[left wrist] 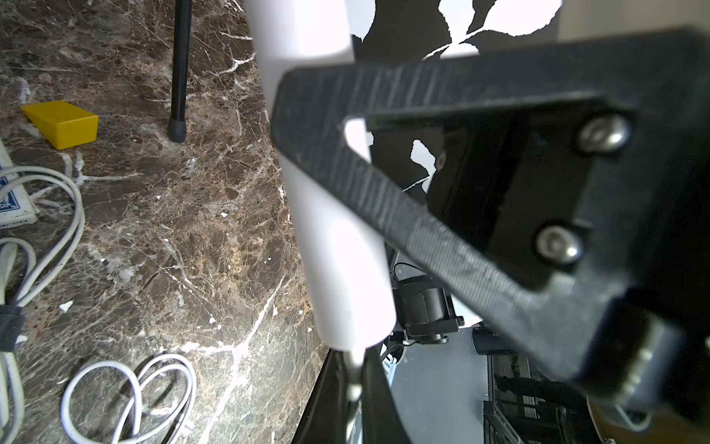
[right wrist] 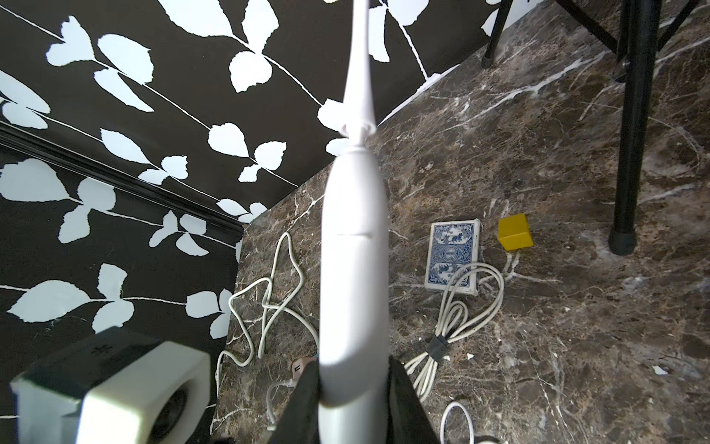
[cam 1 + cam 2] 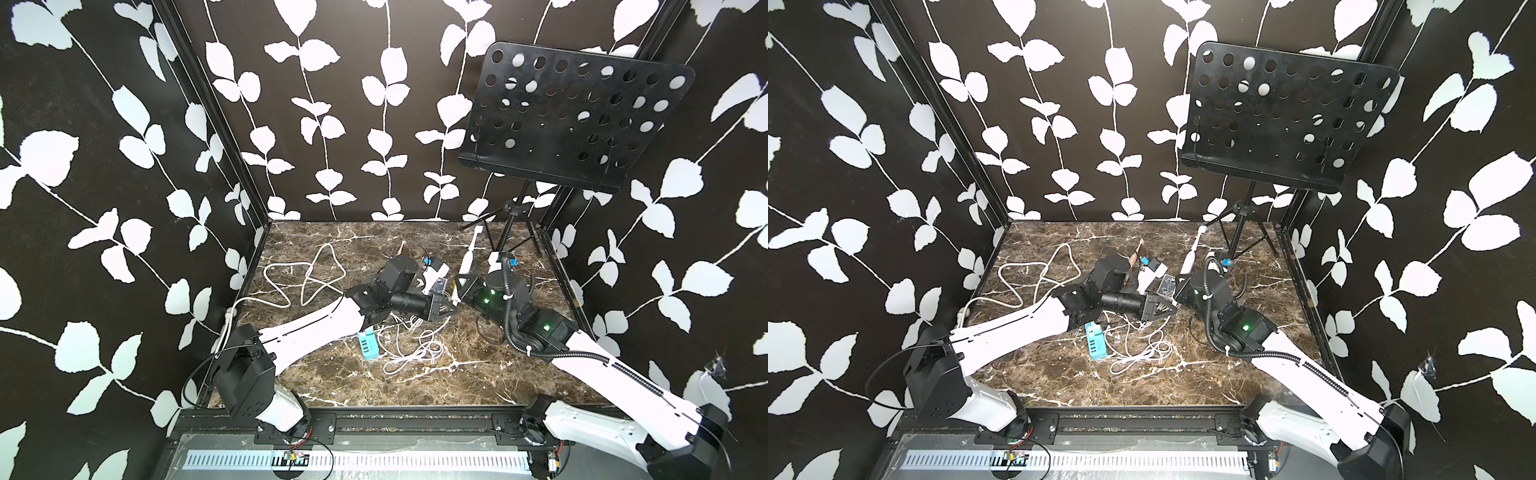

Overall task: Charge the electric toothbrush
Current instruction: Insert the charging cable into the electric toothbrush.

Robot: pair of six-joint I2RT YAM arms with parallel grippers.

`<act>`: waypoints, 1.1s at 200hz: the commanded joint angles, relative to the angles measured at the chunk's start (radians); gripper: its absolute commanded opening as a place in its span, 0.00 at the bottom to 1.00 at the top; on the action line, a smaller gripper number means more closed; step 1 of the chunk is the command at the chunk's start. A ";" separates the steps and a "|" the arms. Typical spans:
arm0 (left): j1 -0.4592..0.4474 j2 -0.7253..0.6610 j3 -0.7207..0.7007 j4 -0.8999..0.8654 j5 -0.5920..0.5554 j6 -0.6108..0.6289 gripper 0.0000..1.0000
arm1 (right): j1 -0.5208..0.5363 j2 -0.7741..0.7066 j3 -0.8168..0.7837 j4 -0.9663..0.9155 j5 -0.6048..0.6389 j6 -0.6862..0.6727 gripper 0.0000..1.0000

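Right end effector [image 2: 353, 388] clamps the toothbrush [image 2: 353, 238] by its lower handle, above the table [image 3: 332, 374]. Long axis in a top view: head at 1 o'clock, base at 7. Left end effector [image 3: 453, 306], pinched shut on a plug [image 1: 355, 390], sits at the base's 9 o'clock.

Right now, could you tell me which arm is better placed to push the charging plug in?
Left, I think: the left hand is pinching what looks like a small plug right at the base of the toothbrush, while the right hand only grips the handle.
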 commanded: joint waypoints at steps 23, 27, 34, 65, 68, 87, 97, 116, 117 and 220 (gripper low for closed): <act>0.053 -0.055 0.088 0.304 -0.237 -0.003 0.00 | 0.117 -0.050 -0.092 -0.095 -0.240 0.058 0.00; 0.053 -0.048 0.102 0.280 -0.245 -0.005 0.00 | 0.121 -0.050 -0.095 -0.089 -0.242 0.062 0.00; 0.053 -0.039 0.112 0.266 -0.259 -0.013 0.00 | 0.131 -0.048 -0.103 -0.072 -0.239 0.065 0.00; 0.053 -0.003 0.135 0.304 -0.256 -0.036 0.00 | 0.181 -0.009 -0.100 -0.056 -0.214 0.060 0.00; 0.053 -0.001 0.141 0.300 -0.257 -0.033 0.00 | 0.187 -0.006 -0.098 -0.059 -0.206 0.057 0.00; 0.055 -0.007 0.145 0.308 -0.295 -0.022 0.00 | 0.219 -0.026 -0.133 -0.060 -0.134 0.074 0.00; 0.055 -0.011 0.147 0.315 -0.316 -0.026 0.00 | 0.228 -0.051 -0.183 -0.022 -0.106 0.114 0.00; 0.053 -0.004 0.154 0.358 -0.319 -0.042 0.00 | 0.243 -0.057 -0.224 0.012 -0.087 0.138 0.00; 0.053 -0.003 0.156 0.357 -0.321 -0.042 0.00 | 0.245 -0.056 -0.224 0.014 -0.086 0.136 0.00; 0.052 0.031 0.129 0.364 -0.261 0.015 0.00 | 0.263 -0.061 -0.190 -0.062 0.057 0.135 0.00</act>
